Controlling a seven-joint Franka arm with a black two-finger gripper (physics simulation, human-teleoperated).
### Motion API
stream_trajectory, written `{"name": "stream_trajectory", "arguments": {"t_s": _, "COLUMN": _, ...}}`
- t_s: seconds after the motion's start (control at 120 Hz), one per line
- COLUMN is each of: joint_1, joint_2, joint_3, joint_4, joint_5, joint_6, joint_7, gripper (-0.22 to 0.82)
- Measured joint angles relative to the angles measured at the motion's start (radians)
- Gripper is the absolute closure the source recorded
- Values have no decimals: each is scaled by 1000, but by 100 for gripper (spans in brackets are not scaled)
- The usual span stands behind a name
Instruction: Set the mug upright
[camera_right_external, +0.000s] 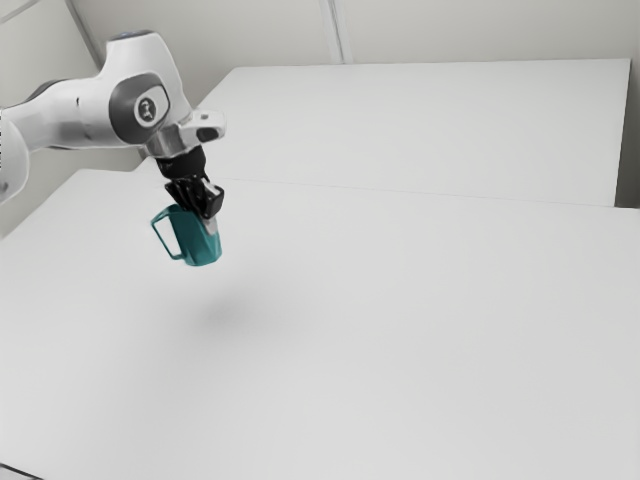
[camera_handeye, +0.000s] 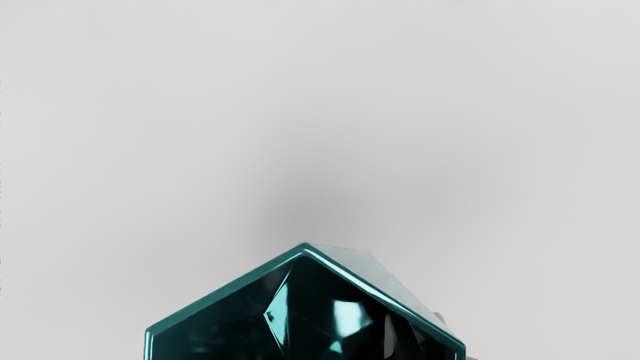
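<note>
The mug (camera_right_external: 198, 243) hangs in the air, its mouth up toward the hand and its base down, leaning a little so that the base swings toward the exterior view's right. Its handle (camera_right_external: 163, 240) stands out on the exterior view's left, apart from the fingers. In the wrist view the open rim (camera_handeye: 225, 288) faces the camera, and a grey shape inside the wall, with more grey just outside it, looks like the two fingers set either side of that wall. The gripper (camera_right_external: 206, 211) is closed on the mug at its upper edge, and I judge the pinch to be across the wall rather than around the whole body. Beneath lies a soft shadow (camera_right_external: 225, 310) on the white table (camera_right_external: 420, 340), with a clear gap between base and surface. The arm (camera_right_external: 80, 115) reaches in from the exterior view's left, above the mug. I take the step in hand to be carrying the mug near upright, with the placing still to be done. The next move calls for taking out the remaining lean, lowering until the base sits flat, and only then opening. A grip on one wall could let the mug pivot if an edge of the base lands first, so a slow descent seems wise.
</note>
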Motion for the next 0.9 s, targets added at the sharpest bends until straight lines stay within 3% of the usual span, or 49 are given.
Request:
{"name": "stream_trajectory", "arguments": {"t_s": 0.608, "joint_1": -61, "joint_2": 8, "joint_3": -1, "joint_4": -137, "joint_5": 64, "joint_6": 288, "joint_7": -143, "gripper": 79}}
{"name": "stream_trajectory", "arguments": {"t_s": 0.9, "joint_1": -60, "joint_2": 63, "joint_3": -1, "joint_4": -157, "joint_5": 65, "joint_6": 358, "joint_7": -181, "gripper": 78}}
